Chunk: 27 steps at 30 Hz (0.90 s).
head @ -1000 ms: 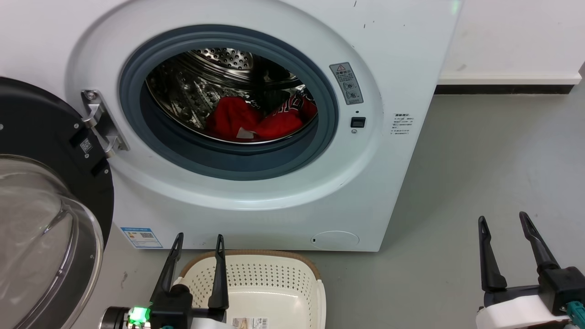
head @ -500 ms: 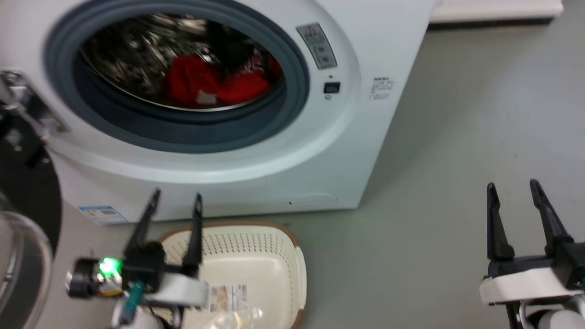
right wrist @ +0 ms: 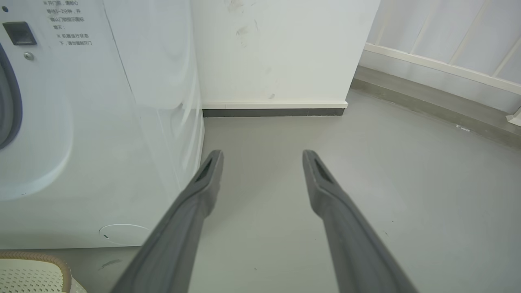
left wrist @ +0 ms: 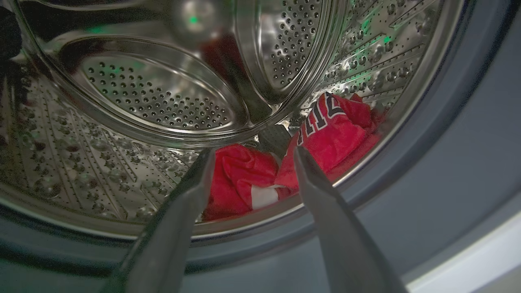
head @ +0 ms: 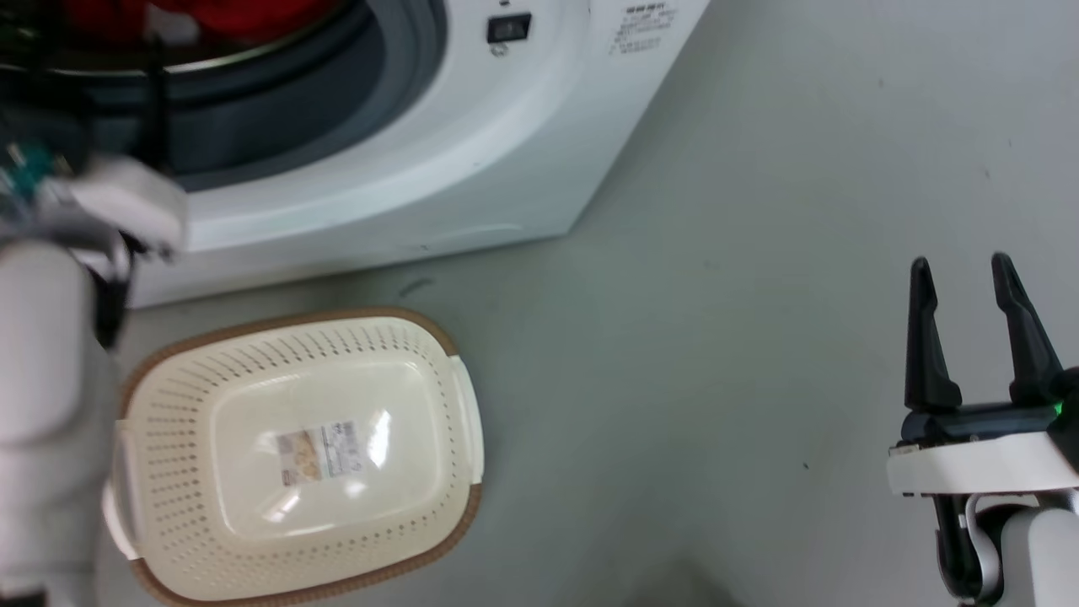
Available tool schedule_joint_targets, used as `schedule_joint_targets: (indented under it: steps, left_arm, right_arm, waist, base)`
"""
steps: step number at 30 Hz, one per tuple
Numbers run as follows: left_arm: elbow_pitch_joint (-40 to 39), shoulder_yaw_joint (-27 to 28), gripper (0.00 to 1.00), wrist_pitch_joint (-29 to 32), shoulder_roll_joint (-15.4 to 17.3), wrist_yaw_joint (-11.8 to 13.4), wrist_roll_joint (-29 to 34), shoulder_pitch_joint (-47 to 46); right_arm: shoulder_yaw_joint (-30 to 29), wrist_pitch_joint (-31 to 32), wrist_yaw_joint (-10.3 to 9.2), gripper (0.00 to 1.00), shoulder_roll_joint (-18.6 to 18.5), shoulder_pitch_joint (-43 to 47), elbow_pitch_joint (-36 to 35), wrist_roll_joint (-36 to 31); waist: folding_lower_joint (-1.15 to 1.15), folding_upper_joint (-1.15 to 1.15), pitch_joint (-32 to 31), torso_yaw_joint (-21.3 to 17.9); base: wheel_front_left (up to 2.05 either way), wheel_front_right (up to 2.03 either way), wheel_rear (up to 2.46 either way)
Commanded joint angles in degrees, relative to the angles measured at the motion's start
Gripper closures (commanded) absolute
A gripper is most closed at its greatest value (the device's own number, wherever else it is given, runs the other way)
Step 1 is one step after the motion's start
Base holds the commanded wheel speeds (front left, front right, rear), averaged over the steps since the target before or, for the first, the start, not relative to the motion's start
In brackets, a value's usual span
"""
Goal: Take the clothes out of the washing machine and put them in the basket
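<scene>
At the near right, the right end effector (head: 961, 263) is being held above the grey floor (head: 716, 354), its two dark fingers spread apart and gripping nothing. At the near left, the basket (head: 169, 405) is being shown standing on the floor just in front of the washing machine (head: 405, 169), brown rim upward and a label (head: 324, 451) showing on its base. The pale left forearm (head: 42, 379) is being seen over the basket's left edge. Farther on, the left end effector (left wrist: 254, 151) is being pointed into the machine's porthole, its fingers parted with nothing gripped between them. The porthole is being framed by the grey gasket (left wrist: 447, 162). Beyond the fingertips and apart from them, the clothes (left wrist: 244, 179) are being seen in a crumpled red heap at the bottom of the perforated steel drum (left wrist: 163, 93), with a white patch and dark white-edged lettering showing. At the far right, a white wall (right wrist: 276, 49) with a dark skirting strip (right wrist: 272, 112) is being shown beside the machine.
</scene>
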Motion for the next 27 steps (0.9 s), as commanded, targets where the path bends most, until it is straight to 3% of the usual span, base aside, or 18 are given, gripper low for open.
schedule_joint_targets:
  steps: [1, 9, 15, 27]
  left_arm:
    - [1.12, -0.10, 0.00, 0.86, 1.09, -0.39, 0.31, -2.13]
    - [12.19, -3.44, 0.00, 15.81, 7.18, -3.74, 1.32, -24.81]
    - [18.13, -9.40, 0.00, 27.49, 10.53, -4.30, 0.92, -38.20]
    - [21.46, -20.41, 0.00, 48.02, 18.12, -4.37, -7.44, -48.67]
  right_arm:
    - [0.38, -0.12, -0.05, 0.00, 0.09, -1.34, -0.53, 0.45]
    - [2.29, -0.12, -0.05, 0.00, 0.09, -3.61, -2.25, 3.95]
    - [4.58, -0.12, -0.04, 0.00, 0.09, -4.14, -4.11, 5.58]
    - [9.25, -0.12, -0.05, 0.00, 0.07, -3.09, -6.05, 9.08]
  waist:
    - [-0.02, 0.00, 4.74, -3.21]
    - [-0.02, 0.00, 11.90, -5.86]
    - [-0.02, 0.00, 16.03, -7.58]
    - [-0.02, 0.00, 20.37, -11.87]
  base:
    - [0.00, 0.00, 0.00]
    - [0.00, 0.00, 0.00]
    - [0.00, 0.00, 0.00]
    - [0.00, 0.00, 0.00]
